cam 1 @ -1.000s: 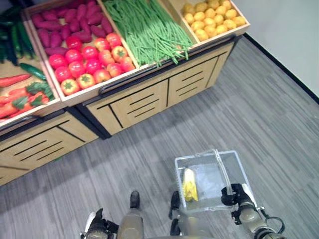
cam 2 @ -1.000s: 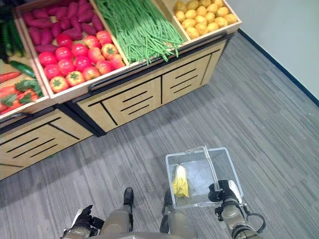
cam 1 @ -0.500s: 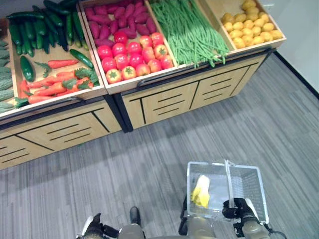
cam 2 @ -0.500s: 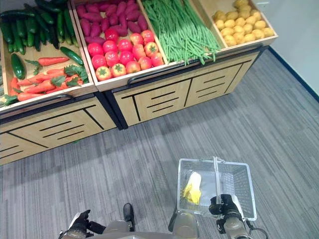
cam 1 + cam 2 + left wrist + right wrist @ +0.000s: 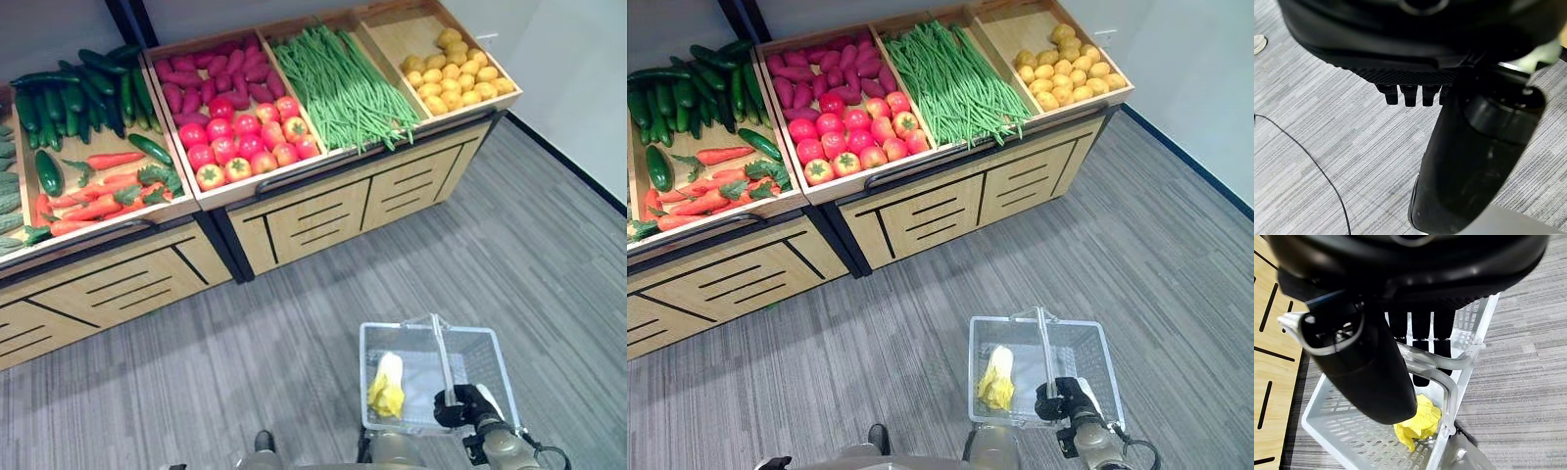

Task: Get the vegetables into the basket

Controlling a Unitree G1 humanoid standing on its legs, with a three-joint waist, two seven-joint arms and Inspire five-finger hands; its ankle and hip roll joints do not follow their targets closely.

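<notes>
— Camera swung; wooden stand's bins (image 5: 245, 186) sit squarer. Right hand (image 5: 460, 404) stays clenched on the clear mesh plastic basket's (image 5: 490, 345) handle, one yellow leafy vegetable (image 5: 387, 385) inside.

— Approach step, I'd judge. Left hand (image 5: 1410, 93) open, empty; walk closer next.

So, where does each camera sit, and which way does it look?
Eye views: on the head, looking down at the stand, floor and basket; right hand on its handle.
Left wrist view: on the left wrist, facing the floor past the left hand.
Right wrist view: on the right wrist, facing the handle.
Shared: the basket.
</notes>
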